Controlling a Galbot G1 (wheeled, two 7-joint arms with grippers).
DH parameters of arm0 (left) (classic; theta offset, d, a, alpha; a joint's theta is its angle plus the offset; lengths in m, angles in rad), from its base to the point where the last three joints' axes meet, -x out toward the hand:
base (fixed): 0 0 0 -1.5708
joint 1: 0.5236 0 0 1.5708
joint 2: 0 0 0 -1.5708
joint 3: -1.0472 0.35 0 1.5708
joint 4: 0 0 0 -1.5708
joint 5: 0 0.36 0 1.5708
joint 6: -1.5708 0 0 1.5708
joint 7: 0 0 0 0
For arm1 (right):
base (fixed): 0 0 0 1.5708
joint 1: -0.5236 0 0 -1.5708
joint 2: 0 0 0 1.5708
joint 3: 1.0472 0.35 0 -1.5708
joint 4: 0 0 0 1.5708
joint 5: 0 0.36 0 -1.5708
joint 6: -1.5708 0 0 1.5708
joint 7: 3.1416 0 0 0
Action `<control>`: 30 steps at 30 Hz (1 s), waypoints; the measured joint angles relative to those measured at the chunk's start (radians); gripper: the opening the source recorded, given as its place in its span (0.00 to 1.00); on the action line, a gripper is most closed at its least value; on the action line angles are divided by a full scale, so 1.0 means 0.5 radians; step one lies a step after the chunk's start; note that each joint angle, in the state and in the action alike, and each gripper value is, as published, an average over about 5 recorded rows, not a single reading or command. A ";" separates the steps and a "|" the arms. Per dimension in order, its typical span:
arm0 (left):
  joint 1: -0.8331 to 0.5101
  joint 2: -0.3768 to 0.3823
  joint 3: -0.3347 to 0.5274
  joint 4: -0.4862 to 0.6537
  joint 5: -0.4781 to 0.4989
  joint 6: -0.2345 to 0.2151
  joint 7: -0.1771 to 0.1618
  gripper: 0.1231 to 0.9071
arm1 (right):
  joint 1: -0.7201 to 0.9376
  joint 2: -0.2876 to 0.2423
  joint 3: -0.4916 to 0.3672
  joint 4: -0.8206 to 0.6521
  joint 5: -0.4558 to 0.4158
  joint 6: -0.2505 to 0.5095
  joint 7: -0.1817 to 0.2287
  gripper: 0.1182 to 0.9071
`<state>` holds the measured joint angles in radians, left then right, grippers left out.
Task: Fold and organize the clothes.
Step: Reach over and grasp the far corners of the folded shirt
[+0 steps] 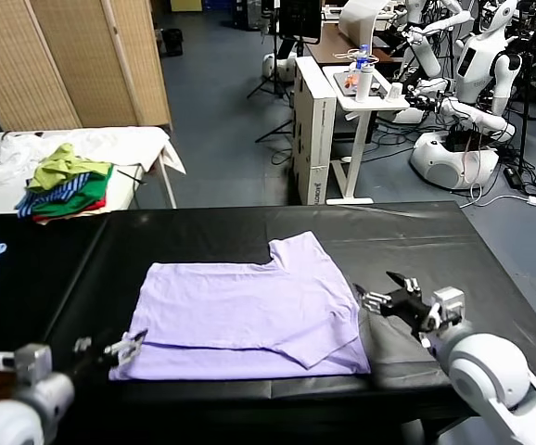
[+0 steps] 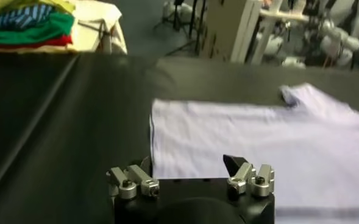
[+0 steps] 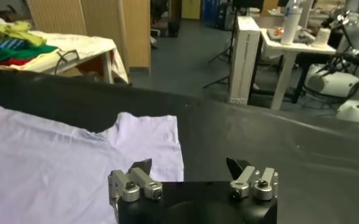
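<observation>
The lavender T-shirt [image 1: 249,320] lies partly folded and flat on the black table [image 1: 416,241], toward the near edge and roughly midway between the left and right edges, with one sleeve [image 1: 300,255] pointing toward the far edge and a folded flap lying over its right part. The left gripper [image 1: 129,348] hovers with its fingers spread and empty at the shirt's near left corner, close to the table's near edge. The right gripper [image 1: 379,292] is also open and empty, just beside the shirt's right edge and above bare table.
</observation>
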<state>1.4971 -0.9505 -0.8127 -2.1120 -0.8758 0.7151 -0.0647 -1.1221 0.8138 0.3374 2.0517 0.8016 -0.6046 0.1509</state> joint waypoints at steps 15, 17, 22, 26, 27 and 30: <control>-0.825 0.098 0.422 0.744 0.049 -0.051 0.104 1.00 | 0.707 0.211 -0.492 -0.651 0.071 -0.018 -0.011 1.00; -0.893 0.096 0.474 0.818 0.083 -0.063 0.129 1.00 | 0.753 0.246 -0.523 -0.728 0.062 -0.012 -0.008 1.00; -1.010 0.099 0.579 0.961 0.158 -0.083 0.186 1.00 | 0.913 0.379 -0.631 -0.968 0.030 -0.008 0.004 1.00; -1.055 0.093 0.639 1.024 0.185 -0.098 0.197 1.00 | 1.015 0.459 -0.705 -1.108 0.008 -0.018 0.003 1.00; -1.064 0.088 0.652 1.035 0.190 -0.100 0.197 1.00 | 1.025 0.468 -0.713 -1.124 0.005 -0.018 0.002 1.00; -1.087 0.073 0.690 1.066 0.202 -0.106 0.197 1.00 | 1.043 0.493 -0.730 -1.164 -0.004 -0.019 -0.001 1.00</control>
<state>0.9537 -0.9141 -0.4676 -1.5788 -0.7749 0.6619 0.0340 -0.6006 1.0604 -0.0277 1.4697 0.7997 -0.6143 0.1506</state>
